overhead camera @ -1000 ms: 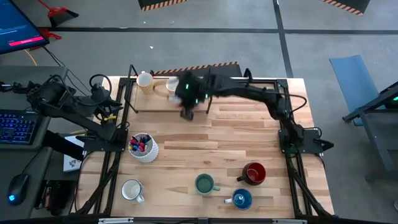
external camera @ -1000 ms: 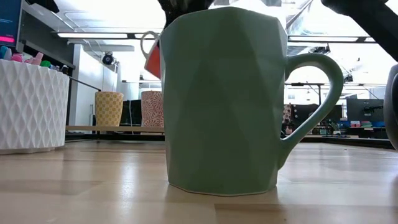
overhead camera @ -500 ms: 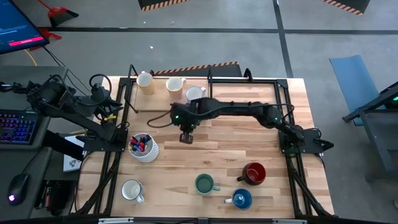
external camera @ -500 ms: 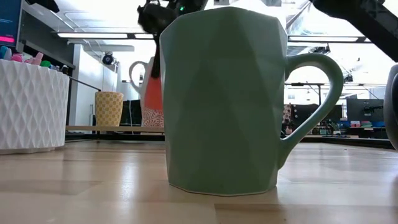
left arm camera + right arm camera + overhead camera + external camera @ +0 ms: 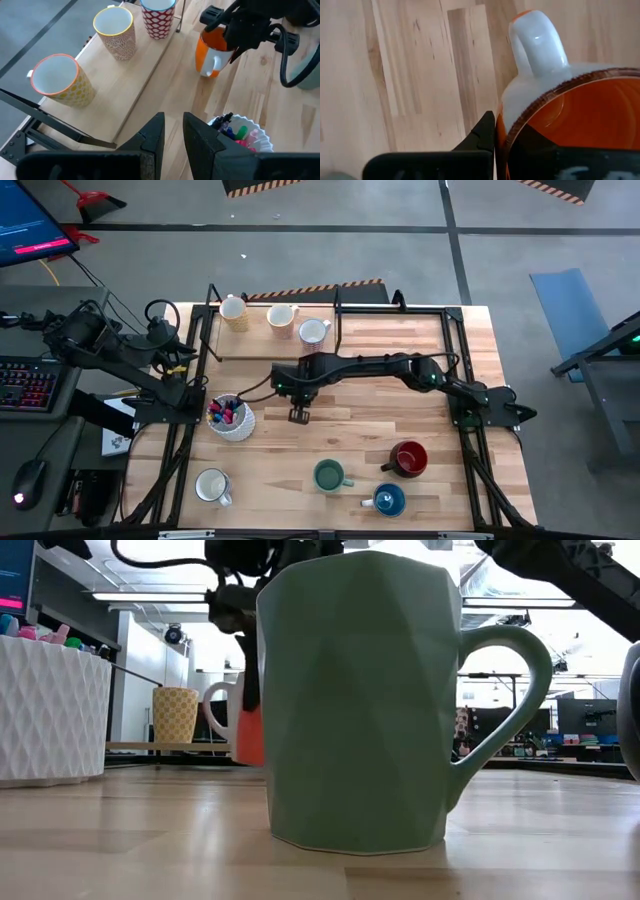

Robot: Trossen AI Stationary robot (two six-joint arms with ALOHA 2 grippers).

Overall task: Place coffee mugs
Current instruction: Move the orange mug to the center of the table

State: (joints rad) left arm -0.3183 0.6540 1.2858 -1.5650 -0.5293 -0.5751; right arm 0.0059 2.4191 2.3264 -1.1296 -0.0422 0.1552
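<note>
My right gripper (image 5: pixel 298 415) reaches in from the right over the table's middle, shut on the orange mug (image 5: pixel 212 52), which has a white handle (image 5: pixel 537 45). In the low view the orange mug (image 5: pixel 247 725) shows behind the big green mug (image 5: pixel 360 700); whether its base touches the table I cannot tell. The green mug (image 5: pixel 328 475), dark red mug (image 5: pixel 408 458), blue mug (image 5: pixel 388 500) and a white mug (image 5: pixel 212 485) stand on their bases near the near edge. My left gripper (image 5: pixel 173 125) waits at the table's left edge, open by a narrow gap. My right gripper holds the orange mug by its rim (image 5: pixel 506 131), right beside the handle. One finger (image 5: pixel 485 132) is outside the wall and the other inside the mug. The fingers come from above, pointing down. The mug hangs upright below them, low over the table.
Three patterned cups (image 5: pixel 232 310), (image 5: pixel 282 317), (image 5: pixel 313 330) stand on a raised board (image 5: pixel 150 75) at the far left. A white diamond-patterned pen holder (image 5: pixel 230 418) with markers stands just left of the held mug. Bare wood lies in the table's middle and right.
My right gripper has carried the orange mug from beside the far board toward the near edge and down, ending low beside the pen holder. The mug has come upright in the hold.
</note>
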